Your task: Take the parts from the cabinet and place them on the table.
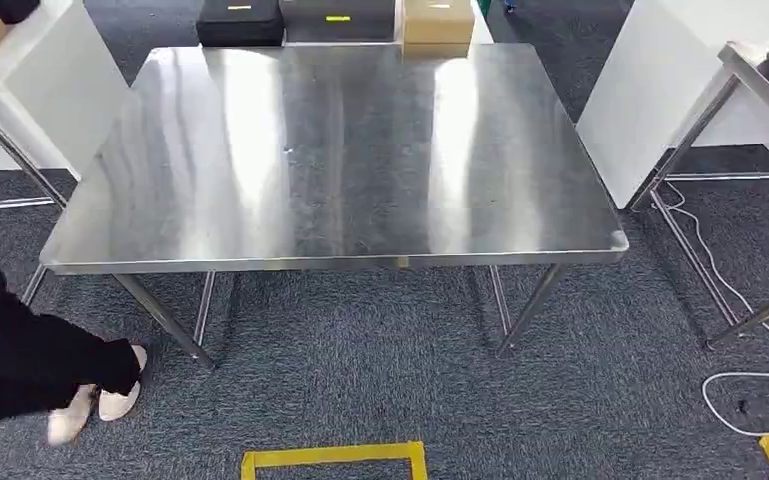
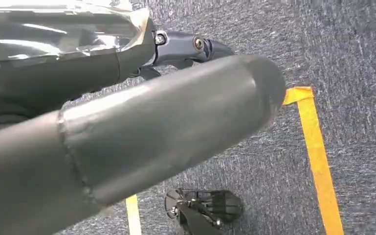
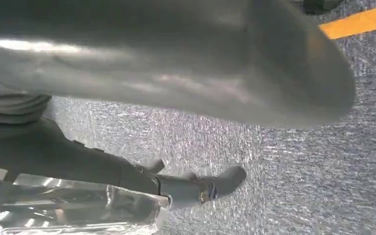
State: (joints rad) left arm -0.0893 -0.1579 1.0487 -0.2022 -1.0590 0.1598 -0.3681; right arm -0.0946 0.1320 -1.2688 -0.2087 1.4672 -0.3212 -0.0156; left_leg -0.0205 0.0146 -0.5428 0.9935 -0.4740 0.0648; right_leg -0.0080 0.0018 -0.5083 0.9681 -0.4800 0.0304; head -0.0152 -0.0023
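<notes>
The steel surface [image 1: 340,150] is lying square ahead, filling the middle of the head view, and the robot is standing back from it behind the yellow tape [image 1: 335,456] at the bottom edge of the frame, which looks like a marked standing spot. Both arms are hanging low over the carpet. The left hand [image 2: 142,117] is empty and open, its dark fingers [image 2: 195,46] partly covered in clear, shiny plastic with the thick thumb across from them. The right hand [image 3: 151,73] is empty and open too, in the same clear plastic, one finger [image 3: 200,188] reaching past the wrapping's edge. By my reading the wrapping is a covering on the hands themselves, and no parts are being held. Three boxes, black [image 1: 240,22], grey [image 1: 337,18] and tan [image 1: 438,22], are sitting beyond the far edge at the top of the frame. A person [image 1: 20,360] is standing at the lower left, near the surface's corner leg; worth watching on approach.
</notes>
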